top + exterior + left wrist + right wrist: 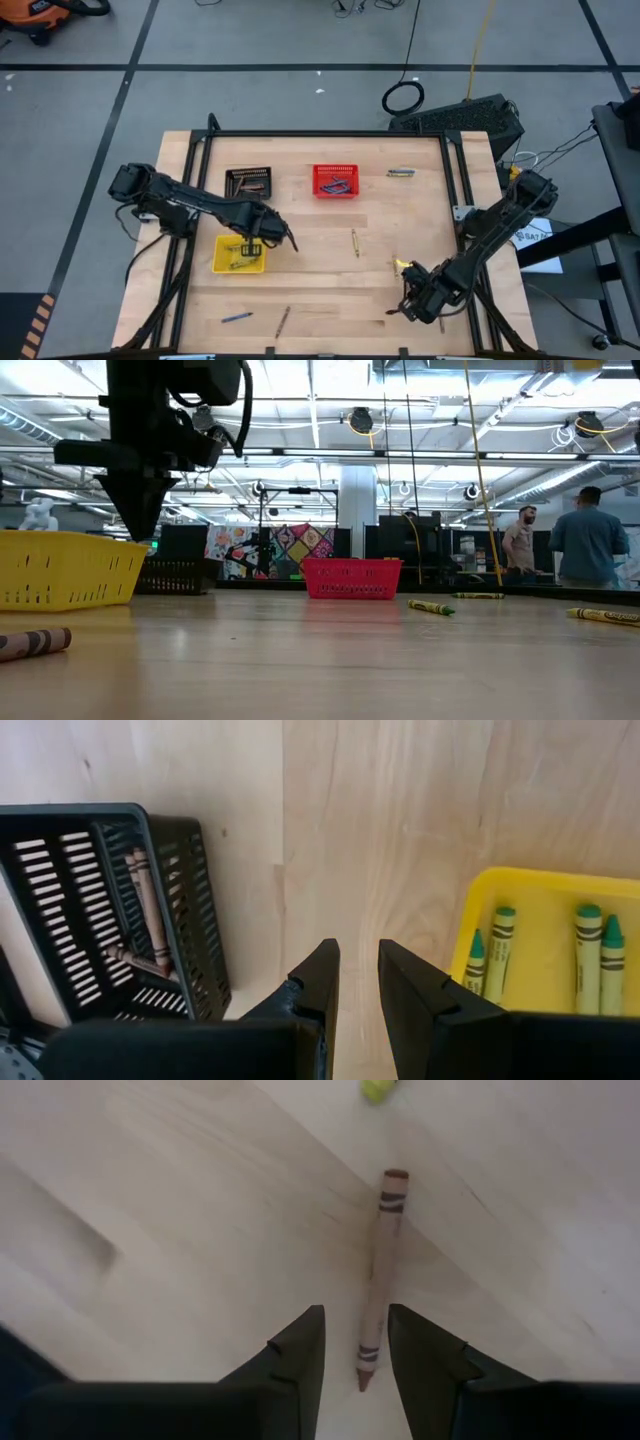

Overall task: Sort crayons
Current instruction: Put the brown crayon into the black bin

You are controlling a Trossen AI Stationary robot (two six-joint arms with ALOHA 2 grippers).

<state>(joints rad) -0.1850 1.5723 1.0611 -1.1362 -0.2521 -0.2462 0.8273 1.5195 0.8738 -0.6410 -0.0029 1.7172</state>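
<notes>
Yellow-green crayons, four, are lying in the yellow basket as the left gripper is hovering empty, fingers apart, while the right gripper, parted, is straddling one brown crayon.

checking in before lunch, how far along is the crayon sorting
Partly done. Brown crayons lie in the black basket, yellow-green ones in the yellow basket. The right hand, open, straddles a brown crayon on the table. Several loose crayons remain.
</notes>
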